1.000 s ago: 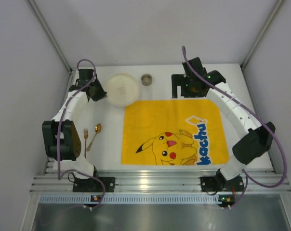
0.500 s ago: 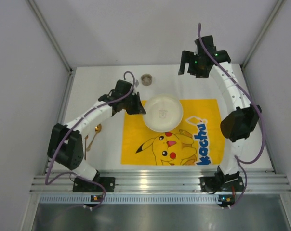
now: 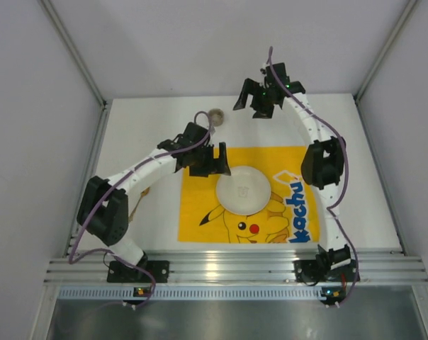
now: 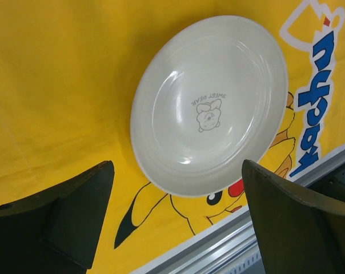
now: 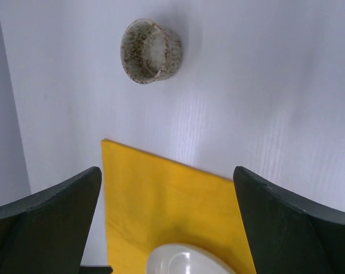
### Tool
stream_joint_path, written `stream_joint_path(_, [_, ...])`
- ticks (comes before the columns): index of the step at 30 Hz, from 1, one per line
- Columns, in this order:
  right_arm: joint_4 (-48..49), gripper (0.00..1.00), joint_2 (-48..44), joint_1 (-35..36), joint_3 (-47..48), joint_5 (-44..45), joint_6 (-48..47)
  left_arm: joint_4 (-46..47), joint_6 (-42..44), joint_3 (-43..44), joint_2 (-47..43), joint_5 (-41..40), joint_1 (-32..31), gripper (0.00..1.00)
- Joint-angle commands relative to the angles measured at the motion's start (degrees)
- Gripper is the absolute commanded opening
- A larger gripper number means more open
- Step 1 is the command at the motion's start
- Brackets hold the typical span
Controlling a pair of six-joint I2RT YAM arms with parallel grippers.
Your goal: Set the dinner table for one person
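A white plate [image 3: 243, 190] with a small bear print lies flat on the yellow cartoon mat [image 3: 200, 212], which is spread on the white dinner table [image 3: 136, 134]. My left gripper [image 3: 222, 161] hangs open just behind and left of the plate, holding nothing. In the left wrist view its fingers [image 4: 75, 211] stand wide apart over the plate's [image 4: 209, 111] near rim. My right gripper [image 3: 249, 106] is raised at the back, open and empty. Its view shows the speckled cup [image 5: 151, 50] on the table, the mat's back edge [image 5: 161, 194] and the plate's rim [image 5: 184, 260].
The speckled cup [image 3: 215, 115] stands behind the mat, partly behind the left arm's cable. Gold cutlery [image 3: 137, 200] lies left of the mat, mostly covered by the left arm. An aluminium rail [image 3: 221, 265] runs along the near edge. Grey walls close in the sides.
The left gripper carried the plate from the back left onto the mat and has opened, leaving it there. The right arm swung from the back right, down and leftward.
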Motion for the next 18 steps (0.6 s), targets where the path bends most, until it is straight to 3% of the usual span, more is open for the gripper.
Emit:
stream_joint_path(1, [8.5,0.99,3.6,3.3,4.9,-5.6,5.0,-4.6,-1.3,2.9,-7.8,-5.9,0.4,0.99])
stream_joint_path(9, [19.1,0.93,12.6,7.1,7.9,-0.8,11.8,-16.3,-5.8,-0.2,-24.0,-15.8,2.2,0.99])
stream_joint_path(18, [23.9,0.85,17.6,8.8,9.6,15.1,14.5,-27.5,-11.4,-3.9,-36.7,-24.5,2.5,0.98])
